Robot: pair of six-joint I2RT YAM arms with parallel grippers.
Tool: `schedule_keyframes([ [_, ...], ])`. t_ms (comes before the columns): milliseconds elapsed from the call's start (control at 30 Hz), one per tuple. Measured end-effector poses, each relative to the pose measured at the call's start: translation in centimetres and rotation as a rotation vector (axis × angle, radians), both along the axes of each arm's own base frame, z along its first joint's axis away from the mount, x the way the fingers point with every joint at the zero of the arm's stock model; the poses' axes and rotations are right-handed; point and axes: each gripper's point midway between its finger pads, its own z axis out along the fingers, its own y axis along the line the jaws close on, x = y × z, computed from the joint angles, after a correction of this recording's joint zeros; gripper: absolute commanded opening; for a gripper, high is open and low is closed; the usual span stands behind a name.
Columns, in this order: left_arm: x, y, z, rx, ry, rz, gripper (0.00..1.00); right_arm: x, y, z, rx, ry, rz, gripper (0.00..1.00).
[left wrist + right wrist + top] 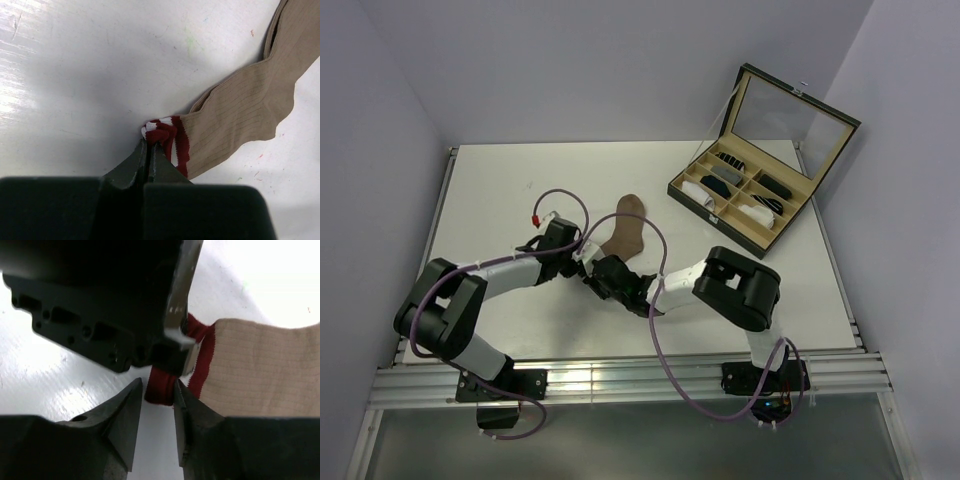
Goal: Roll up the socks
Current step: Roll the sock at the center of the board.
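Note:
The tan-brown sock (625, 228) lies flat on the white table, toe to the far side and red-and-white striped cuff toward me. My left gripper (582, 256) is shut on a bunched corner of that cuff (161, 131), down at the table; the sock body (245, 102) trails away to the right. My right gripper (604, 273) is open right beside it. Its jaws straddle a red fold of the cuff (161, 385), and the right finger (186, 405) touches the fabric. The left gripper's body (100, 305) fills the top of the right wrist view. White socks are in the open box.
An open black box (740, 195) with a mirrored lid stands at the back right, its compartments holding small rolled socks. The two arms cross close together near the table's middle. The table's metal rail (620, 378) runs along the near edge.

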Motion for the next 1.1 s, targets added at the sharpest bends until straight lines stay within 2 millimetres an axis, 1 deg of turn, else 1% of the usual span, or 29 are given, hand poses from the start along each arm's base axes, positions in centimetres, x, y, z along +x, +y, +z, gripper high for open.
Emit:
schedule_keyframes([
  [33, 0.0, 0.0, 0.0, -0.001, -0.001, 0.001, 0.0, 0.1, 0.1, 0.0, 0.003, -0.003, -0.002, 0.31],
  [67, -0.1, 0.1, 0.0, -0.002, -0.002, 0.001, 0.0, 0.2, 0.2, 0.0, 0.008, -0.001, -0.007, 0.24],
  [100, -0.1, 0.1, 0.0, -0.001, -0.002, 0.003, 0.0, 0.2, 0.2, -0.1, 0.012, 0.0, -0.009, 0.2],
  [133, -0.2, 0.2, 0.0, -0.003, -0.004, 0.004, 0.0, 0.4, 0.3, 0.0, 0.023, 0.004, -0.017, 0.14],
  [200, -0.3, 0.3, 0.0, -0.004, -0.006, 0.007, 0.0, 0.6, 0.3, 0.0, 0.047, 0.023, -0.029, 0.08],
  [233, -0.3, 0.3, 0.0, -0.007, -0.009, 0.011, 0.0, 0.7, 0.4, 0.1, 0.061, 0.036, -0.029, 0.02],
  [267, -0.3, 0.4, 0.1, -0.007, -0.011, 0.013, 0.0, 0.7, 0.3, 0.0, 0.074, 0.051, -0.031, 0.0],
  [367, -0.4, 0.6, 0.1, -0.013, -0.018, 0.027, 0.05, 0.8, 0.2, 0.0, 0.121, 0.105, -0.034, 0.0],
  [400, -0.5, 0.7, 0.2, -0.015, -0.02, 0.031, 0.11, 0.8, 0.2, 0.1, 0.14, 0.128, -0.031, 0.0],
  [467, -0.9, 1.0, 0.2, -0.018, -0.021, 0.045, 0.19, 0.8, 0.1, 0.1, 0.18, 0.19, -0.024, 0.0],
  [500, -1.2, 1.2, 0.3, -0.02, -0.021, 0.051, 0.27, 0.8, 0.0, 0.1, 0.201, 0.221, -0.02, 0.0],
  [567, -1.8, 1.6, 0.5, -0.03, -0.025, 0.066, 0.36, 0.8, -0.2, 0.1, 0.246, 0.29, -0.015, 0.0],
  [600, -2.1, 1.8, 0.7, -0.034, -0.027, 0.072, 0.44, 0.8, -0.4, 0.1, 0.269, 0.325, -0.014, 0.0],
  [667, -2.7, 2.2, 1.1, -0.044, -0.038, 0.09, 0.53, 0.9, -0.9, 0.1, 0.321, 0.402, -0.017, 0.0],
  [700, -2.9, 2.4, 1.5, -0.052, -0.049, 0.1, 0.6, 0.9, -1.1, 0.1, 0.348, 0.443, -0.021, 0.0],
  [800, -3.1, 2.7, 2.7, -0.087, -0.092, 0.132, 0.69, 0.8, -1.8, 0.3, 0.414, 0.549, -0.029, 0.0],
  [900, -3.4, 3.0, 3.4, -0.128, -0.136, 0.151, 0.69, 0.5, -2.4, 0.4, 0.482, 0.664, -0.046, 0.0],
  [1000, -3.7, 3.1, 3.1, -0.148, -0.148, 0.158, 0.64, 0.1, -2.6, 0.3, 0.548, 0.77, -0.057, 0.0],
  [1100, -4.0, 3.1, 2.6, -0.155, -0.145, 0.158, 0.61, -0.3, -2.5, 0.2, 0.611, 0.865, -0.067, 0.0],
])
